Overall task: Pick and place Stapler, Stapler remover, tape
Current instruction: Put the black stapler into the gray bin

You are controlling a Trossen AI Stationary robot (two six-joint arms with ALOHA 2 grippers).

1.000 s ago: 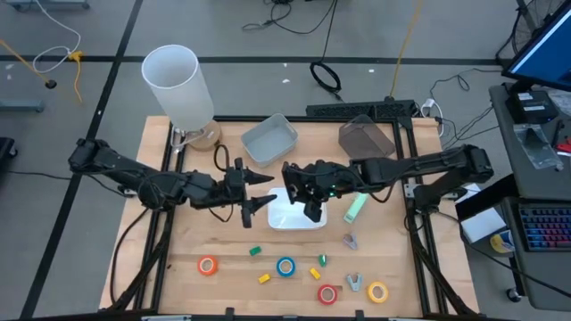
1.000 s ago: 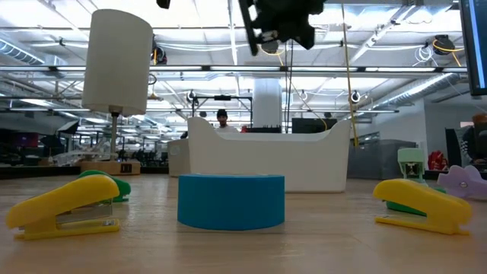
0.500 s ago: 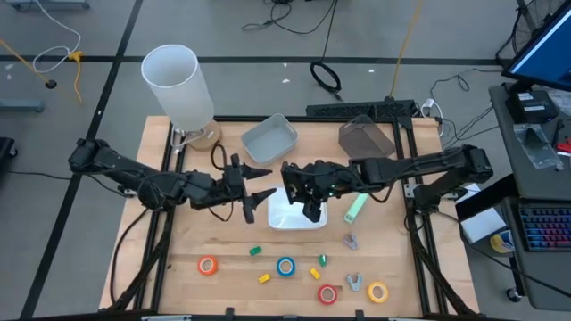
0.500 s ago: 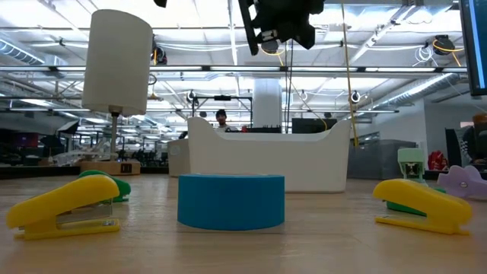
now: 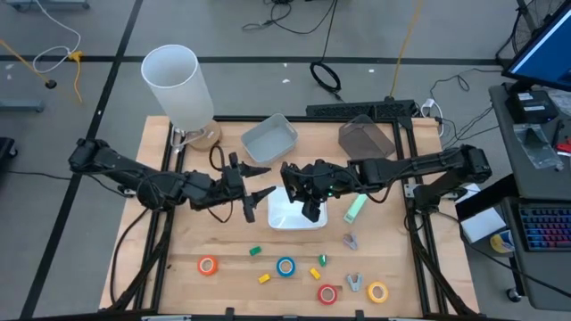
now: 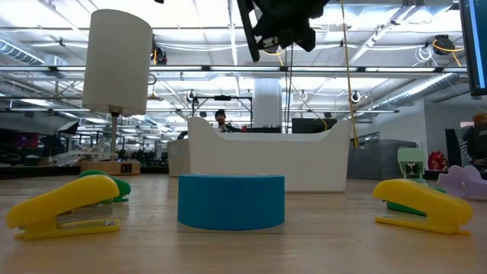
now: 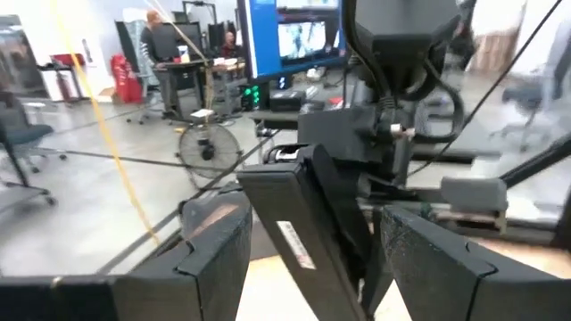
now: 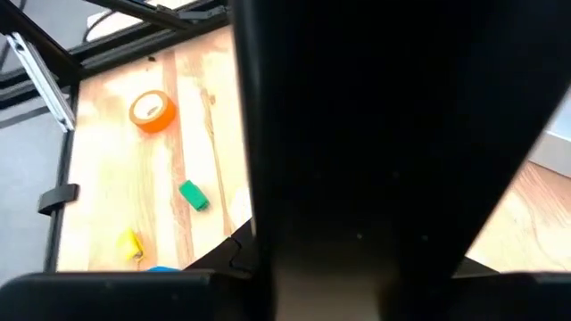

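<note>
**Four tape rolls lie front of both pincers; the right one hangs over the tray**

High view: The left gripper (image 5: 259,192) stands with its jaws wide apart and empty, just beside the white tray (image 5: 278,221). The right gripper (image 5: 311,207) hangs over that tray. All the tape lies on the wood toward the front edge, well apart from both. The orange roll (image 5: 208,265) is on the left arm's side. The blue roll (image 5: 285,266) sits about midway. The red roll (image 5: 327,293) and yellow roll (image 5: 377,292) are on the right arm's side. Being rings, they have no long axis to line up with. A mint stapler (image 5: 356,208) lies just beside the tray on the right arm's side, its length running slantwise.

Low view: The blue roll (image 6: 230,200) stands flat on the table in front of the tray, with a yellow stapler (image 6: 65,207) off to one side. What is probably the right gripper hangs high above the tray.

Left wrist view: Between the left arm's spread fingers (image 7: 214,259), a dark slab (image 7: 303,236) with a pale label shows at the right gripper's tip. Whether it is clamped there, I cannot tell.

Right wrist view: A dark shape fills most of the frame. Past it the orange roll shows on bare wood, away from the gripper.
</note>
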